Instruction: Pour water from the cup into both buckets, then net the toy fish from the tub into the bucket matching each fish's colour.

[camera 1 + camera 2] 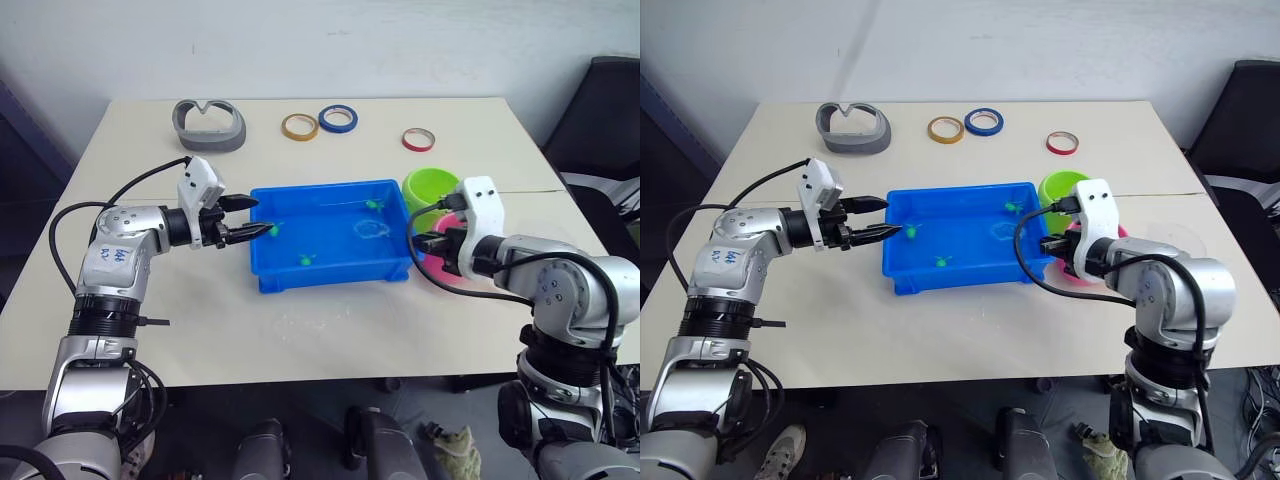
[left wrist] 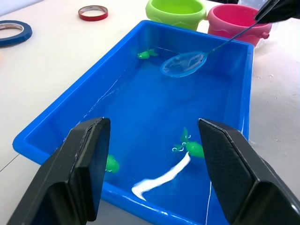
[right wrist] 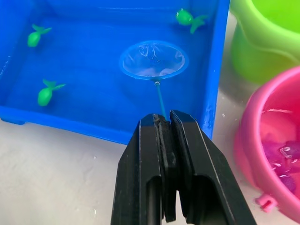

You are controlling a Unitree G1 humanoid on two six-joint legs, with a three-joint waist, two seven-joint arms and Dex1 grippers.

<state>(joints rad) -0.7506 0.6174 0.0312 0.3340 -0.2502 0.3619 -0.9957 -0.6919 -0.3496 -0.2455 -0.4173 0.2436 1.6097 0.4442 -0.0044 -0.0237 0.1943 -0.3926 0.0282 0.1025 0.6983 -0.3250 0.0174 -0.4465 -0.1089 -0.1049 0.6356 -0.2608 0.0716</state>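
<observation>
Hovering at centre left, the left gripper point(image 1: 243, 217) is spread wide and empty at the shallow bright blue plastic tub point(image 1: 330, 268). Three tiny green plastic fish point(image 3: 45, 93) lie in the tub. The small blue-rimmed hoop net point(image 3: 153, 59), stick pointing right, sits nearest the upper-right fish, clenched by the right gripper point(image 3: 164, 123), nearer arm; lime-green bucket point(image 1: 432, 190) lies just beyond.

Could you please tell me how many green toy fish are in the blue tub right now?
3 green toy fish: one in the tub beside the net's hoop, near the green bucket, two towards the left gripper's end.
</observation>
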